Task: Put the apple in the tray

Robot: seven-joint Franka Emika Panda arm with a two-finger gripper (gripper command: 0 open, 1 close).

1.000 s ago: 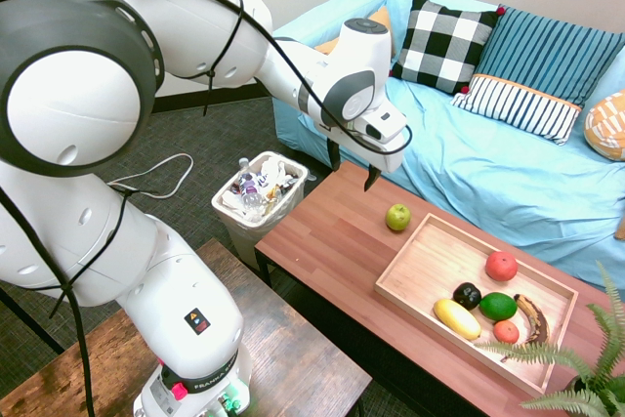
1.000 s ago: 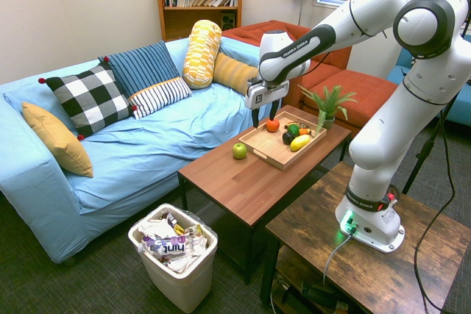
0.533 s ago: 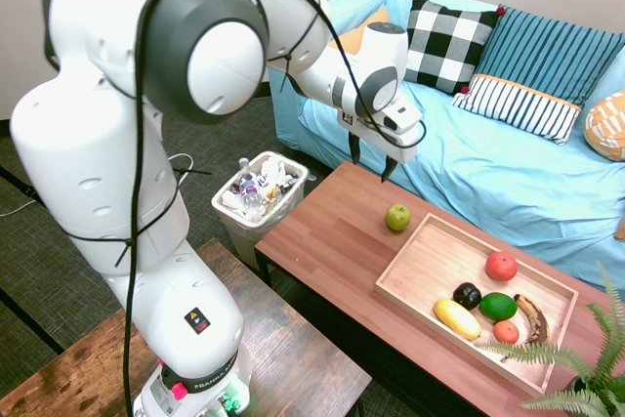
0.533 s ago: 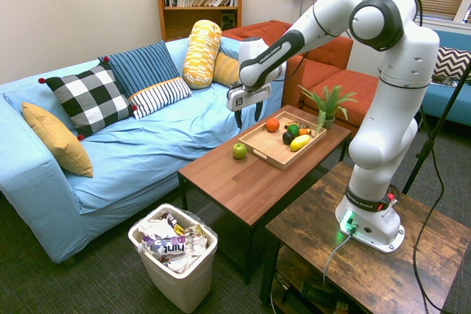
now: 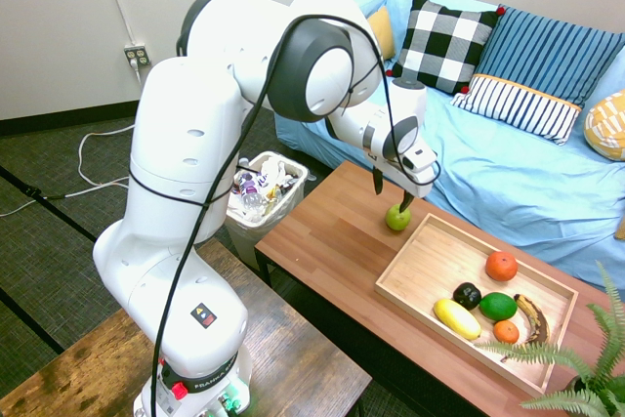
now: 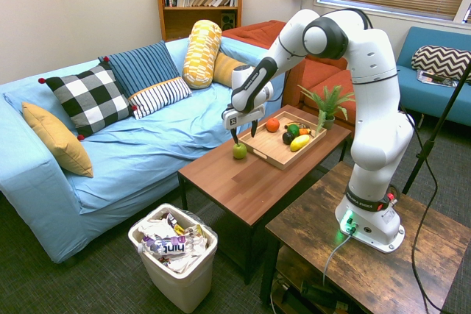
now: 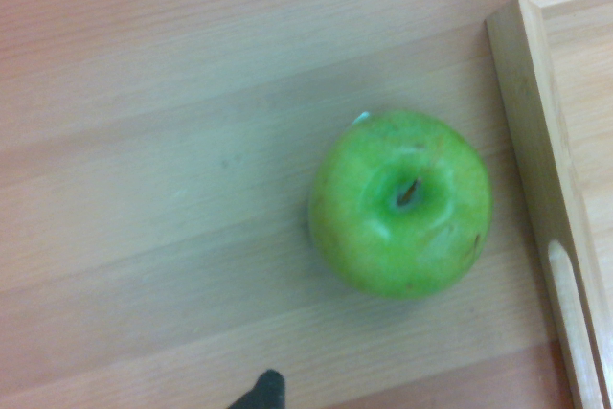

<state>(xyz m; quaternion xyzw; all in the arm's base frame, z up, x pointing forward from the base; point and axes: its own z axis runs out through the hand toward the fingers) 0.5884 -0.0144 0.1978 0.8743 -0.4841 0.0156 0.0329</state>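
Empty, seemingly, the wide-open end effector point(image 6: 243, 135) hovers.Black-fingered end effector point(image 6: 243, 135) gapes wide, seemingly near the apple point(image 6: 239, 151).

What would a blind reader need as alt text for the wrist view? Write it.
A green apple with a short dark stem in its dimpled top sits on a wood-grained table, seen close from above. Beside it, not touching, runs the raised side of a pale wooden tray, only partly in frame.
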